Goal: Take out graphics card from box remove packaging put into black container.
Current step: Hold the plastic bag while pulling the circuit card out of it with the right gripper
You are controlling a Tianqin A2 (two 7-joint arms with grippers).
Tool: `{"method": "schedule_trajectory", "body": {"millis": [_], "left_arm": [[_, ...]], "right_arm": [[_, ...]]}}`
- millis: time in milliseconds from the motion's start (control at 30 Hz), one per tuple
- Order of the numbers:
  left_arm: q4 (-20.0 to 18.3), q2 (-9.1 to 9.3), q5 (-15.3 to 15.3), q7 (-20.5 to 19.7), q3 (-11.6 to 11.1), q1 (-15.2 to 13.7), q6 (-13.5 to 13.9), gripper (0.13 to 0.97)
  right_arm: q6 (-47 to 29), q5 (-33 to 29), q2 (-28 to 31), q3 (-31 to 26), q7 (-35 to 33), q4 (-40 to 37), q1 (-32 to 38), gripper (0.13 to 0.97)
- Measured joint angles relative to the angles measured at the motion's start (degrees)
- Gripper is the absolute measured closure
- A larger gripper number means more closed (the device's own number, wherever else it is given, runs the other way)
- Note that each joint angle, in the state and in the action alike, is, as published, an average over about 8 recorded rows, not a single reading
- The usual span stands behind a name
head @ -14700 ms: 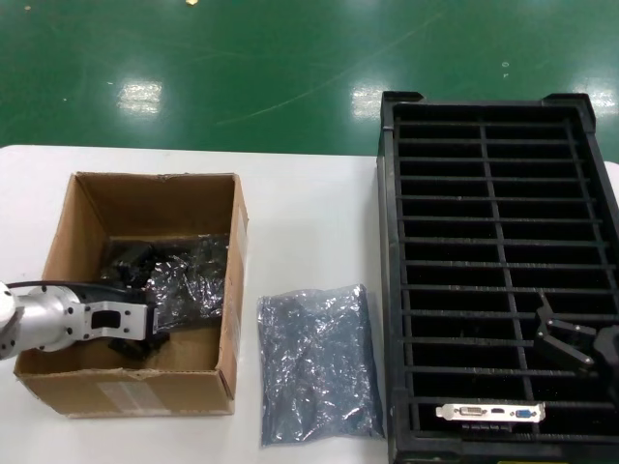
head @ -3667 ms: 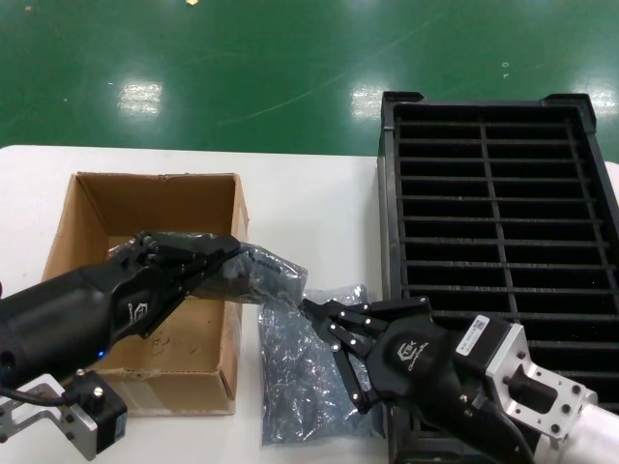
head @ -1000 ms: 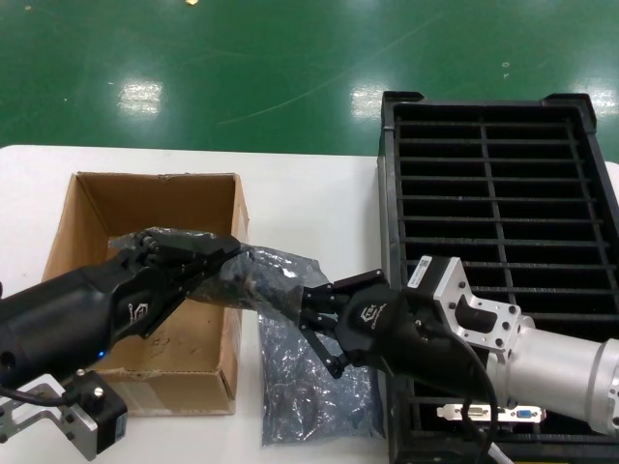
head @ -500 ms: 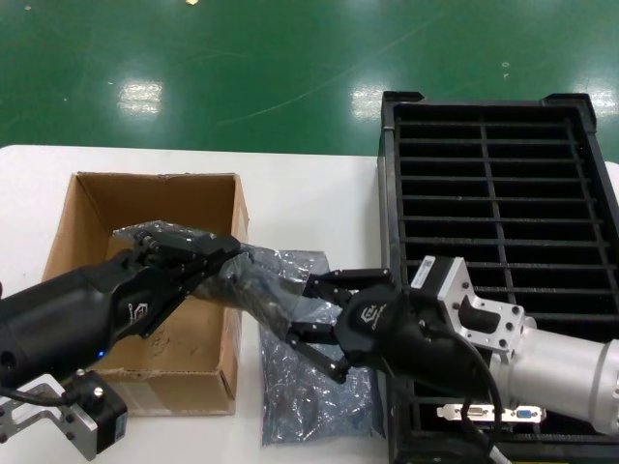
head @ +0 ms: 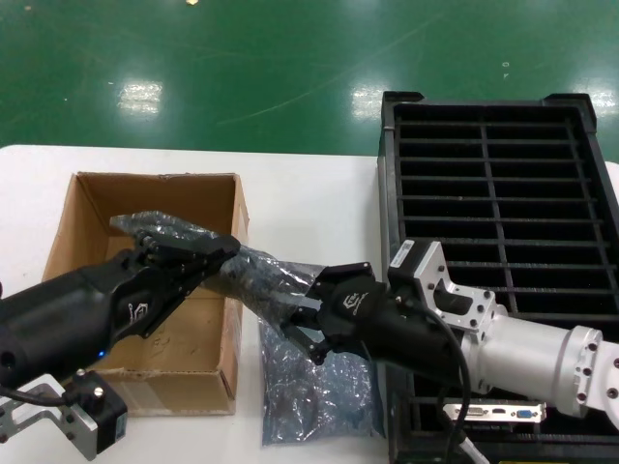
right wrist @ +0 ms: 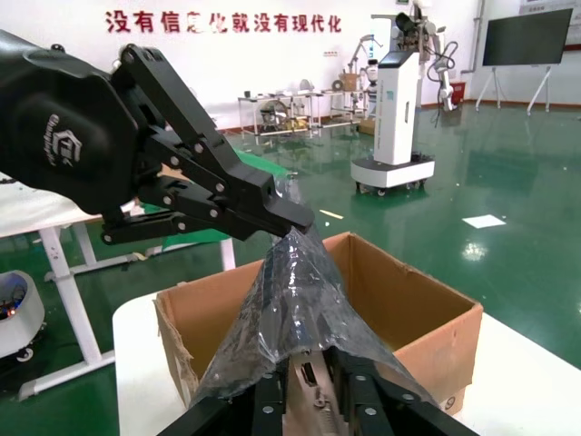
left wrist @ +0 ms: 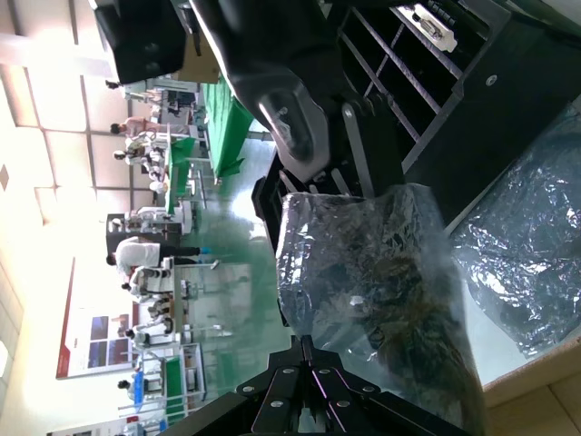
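The left tool (head: 221,253) was clamped on one end of a bagged graphics card (head: 253,275), its black fingers (right wrist: 272,207) pinched together on the crinkly packaging (left wrist: 381,272), which it held in the air above the right wall of the box (head: 145,208). The right tool (head: 302,314) was closing on the opposite end of the same bag, so the wrapped card hung stretched between the two tools, above the gap between the box and the black container (head: 493,193). The card itself showed as a dark shape through the translucent plastic, with its metal bracket visible between the right tool's fingers. Below the right tool a second, flattened bag (head: 329,396) lay on the white table (head: 309,203), between the box and the container. The brown cardboard box stood open at the left side of the table; what could be seen of its inside was bare cardboard, the rest being hidden behind the left arm. The container stood at the right, its many narrow slots dark, and in the nearest row another card's silvery bracket (head: 493,412) stood upright with a blue port and a white port. Beyond the table stretched a glossy green floor (head: 242,68), and the wrist views showed a bright hall with other robots and workbenches.
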Motion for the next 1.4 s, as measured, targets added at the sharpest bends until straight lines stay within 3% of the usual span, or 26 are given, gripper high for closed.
{"method": "schedule_trajectory", "body": {"millis": [333, 600, 1067, 1400], "left_arm": [[0.0, 0.00, 0.0, 0.0, 0.0, 0.0, 0.0, 0.957], [0.0, 0.00, 0.0, 0.0, 0.0, 0.0, 0.0, 0.957], [0.0, 0.00, 0.0, 0.0, 0.0, 0.0, 0.0, 0.957], [0.0, 0.00, 0.0, 0.0, 0.0, 0.0, 0.0, 0.957]], "right_arm": [[1.1, 1.1, -0.3, 0.1, -1.7, -1.3, 0.1, 0.908], [2.0, 2.4, 2.1, 1.2, -3.1, 2.9, -2.3, 0.908], [4.1, 5.2, 10.5, 5.6, -6.3, 15.0, -11.2, 0.908], [5.7, 12.6, 20.6, 14.8, -9.6, 24.0, -21.2, 0.908]]}}
